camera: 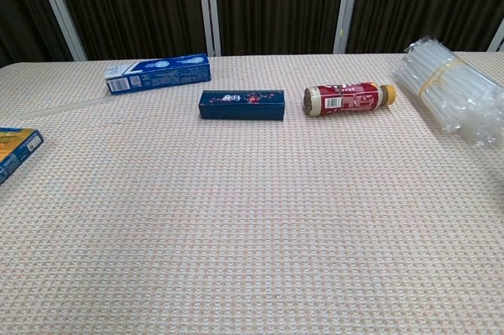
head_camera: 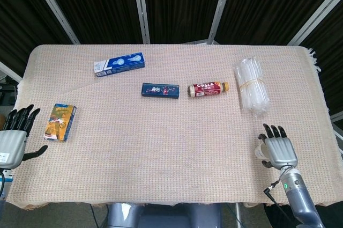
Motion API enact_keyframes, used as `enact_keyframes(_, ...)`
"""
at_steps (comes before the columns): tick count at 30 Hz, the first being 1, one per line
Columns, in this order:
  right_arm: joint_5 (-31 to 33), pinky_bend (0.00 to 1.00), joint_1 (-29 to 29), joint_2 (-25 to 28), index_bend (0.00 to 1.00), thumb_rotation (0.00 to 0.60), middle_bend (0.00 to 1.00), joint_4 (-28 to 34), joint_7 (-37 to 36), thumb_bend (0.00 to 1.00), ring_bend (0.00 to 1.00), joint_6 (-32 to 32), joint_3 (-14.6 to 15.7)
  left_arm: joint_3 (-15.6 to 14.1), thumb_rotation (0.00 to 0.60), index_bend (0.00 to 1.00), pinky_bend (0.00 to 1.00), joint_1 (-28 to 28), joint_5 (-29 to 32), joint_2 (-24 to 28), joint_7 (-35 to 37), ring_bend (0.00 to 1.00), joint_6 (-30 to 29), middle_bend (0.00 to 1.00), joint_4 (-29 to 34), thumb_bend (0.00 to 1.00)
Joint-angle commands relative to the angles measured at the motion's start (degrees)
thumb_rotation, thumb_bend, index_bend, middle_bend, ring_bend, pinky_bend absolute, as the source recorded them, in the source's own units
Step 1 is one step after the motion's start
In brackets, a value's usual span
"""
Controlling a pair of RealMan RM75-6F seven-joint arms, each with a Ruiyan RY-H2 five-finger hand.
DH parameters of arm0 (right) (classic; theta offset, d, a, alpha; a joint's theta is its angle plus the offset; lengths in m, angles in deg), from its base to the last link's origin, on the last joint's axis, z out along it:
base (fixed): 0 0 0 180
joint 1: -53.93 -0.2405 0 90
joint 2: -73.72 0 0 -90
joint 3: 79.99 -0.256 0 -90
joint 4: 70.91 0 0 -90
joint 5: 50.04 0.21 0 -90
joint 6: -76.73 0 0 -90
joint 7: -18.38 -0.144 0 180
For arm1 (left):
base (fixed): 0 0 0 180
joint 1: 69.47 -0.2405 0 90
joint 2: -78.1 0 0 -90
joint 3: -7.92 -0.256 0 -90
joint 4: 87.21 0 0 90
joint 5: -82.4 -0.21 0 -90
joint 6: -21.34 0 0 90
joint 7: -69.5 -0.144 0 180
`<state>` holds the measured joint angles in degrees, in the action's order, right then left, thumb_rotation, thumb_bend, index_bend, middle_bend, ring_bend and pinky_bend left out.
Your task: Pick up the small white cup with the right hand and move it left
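The small white cup (head_camera: 260,153) stands near the table's front right edge in the head view, and only its left side shows. My right hand (head_camera: 280,149) is right beside it, back toward the camera, fingers stretched out and pointing away from me. It covers most of the cup, and no finger visibly wraps around it. Whether the palm touches the cup is hidden. At the far left edge my left hand (head_camera: 14,138) hangs with its fingers spread and holds nothing. Neither the hands nor the cup appear in the chest view.
A clear plastic bundle (head_camera: 251,85) (camera: 451,98) lies just beyond the right hand. Mid-table lie a coffee bottle (head_camera: 207,88) (camera: 349,98) and a dark blue box (head_camera: 160,89) (camera: 241,105). A blue-white box (head_camera: 119,64) (camera: 157,73) and a colourful packet (head_camera: 60,122) (camera: 16,150) lie further left.
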<state>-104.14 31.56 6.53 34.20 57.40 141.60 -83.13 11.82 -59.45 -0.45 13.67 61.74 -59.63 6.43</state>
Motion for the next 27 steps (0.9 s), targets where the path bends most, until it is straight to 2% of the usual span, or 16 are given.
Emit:
enact_keyframes(1,0.7,0.00,-0.4,-0.5,0.30,0.600,0.00,-0.6,0.7,0.09,0.00,0.4,0.3,0.0,0.600,0.00,0.00,0.0,0.0,0.0,0.0,0.00,0.0,0.00,0.0,0.11)
enact_keyframes(9,1.2,0.00,-0.7,-1.1,0.43,0.600,0.00,-1.0,0.6,0.15,0.00,1.4,0.5,0.0,0.600,0.00,0.00,0.0,0.0,0.0,0.1,0.00,0.0,0.00,0.0,0.11)
enact_keyframes(18,-0.9,0.00,-1.0,-1.3,0.44,0.600,0.00,-0.3,-1.8,0.16,0.00,2.2,0.3,-0.1,0.600,0.00,0.00,0.0,-0.1,0.0,0.2,0.00,-0.1,0.00,-0.1,0.11)
enact_keyframes(27,-2.3,0.00,-2.5,-2.1,0.46,0.600,0.00,1.5,-5.5,0.16,0.00,1.8,-2.1,0.0,0.600,0.00,0.00,0.0,0.0,0.0,0.2,0.00,0.0,0.00,0.0,0.11)
